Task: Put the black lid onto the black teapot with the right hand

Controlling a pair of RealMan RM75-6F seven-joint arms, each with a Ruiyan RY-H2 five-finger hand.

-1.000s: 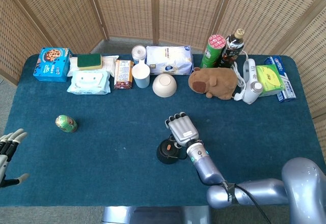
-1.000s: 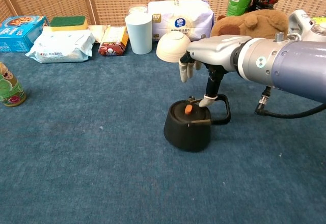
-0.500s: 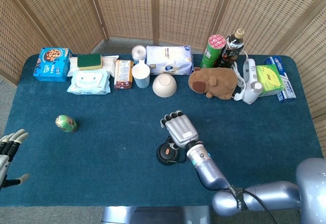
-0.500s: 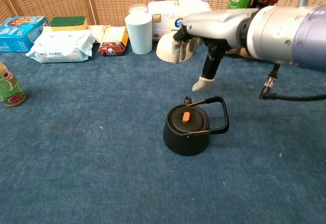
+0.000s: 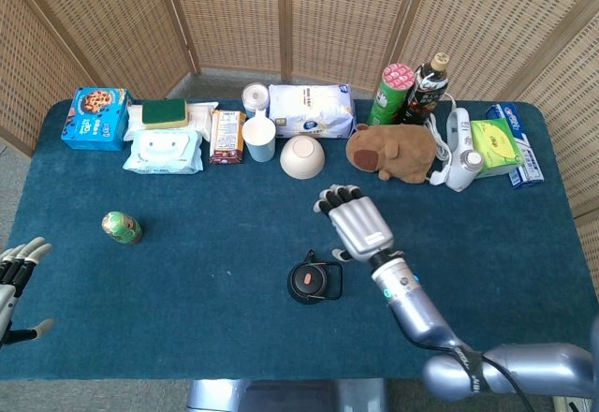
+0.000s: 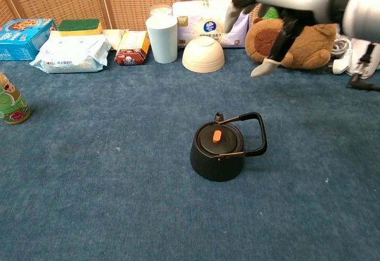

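The black teapot point(image 5: 306, 283) point(image 6: 218, 151) stands near the middle of the blue table. Its black lid point(image 6: 217, 139) with an orange knob sits on top of it. The handle point(image 6: 256, 133) leans to the right side. My right hand point(image 5: 357, 222) point(image 6: 279, 12) hovers above and to the right of the teapot, fingers spread, holding nothing. My left hand point(image 5: 17, 276) shows only at the left edge of the head view, fingers apart and holding nothing.
Along the back stand a white bowl point(image 6: 203, 54), a pale cup point(image 6: 162, 38), a white bag point(image 6: 209, 21), a brown plush toy point(image 6: 297, 32), wipes point(image 6: 72, 51) and a blue box point(image 6: 25, 37). A green can point(image 6: 10, 102) stands at the left.
My right hand has come off the handle, while the lid stays on the teapot, and has risen up and to the right, away from the pot. The handle still leans to the right.
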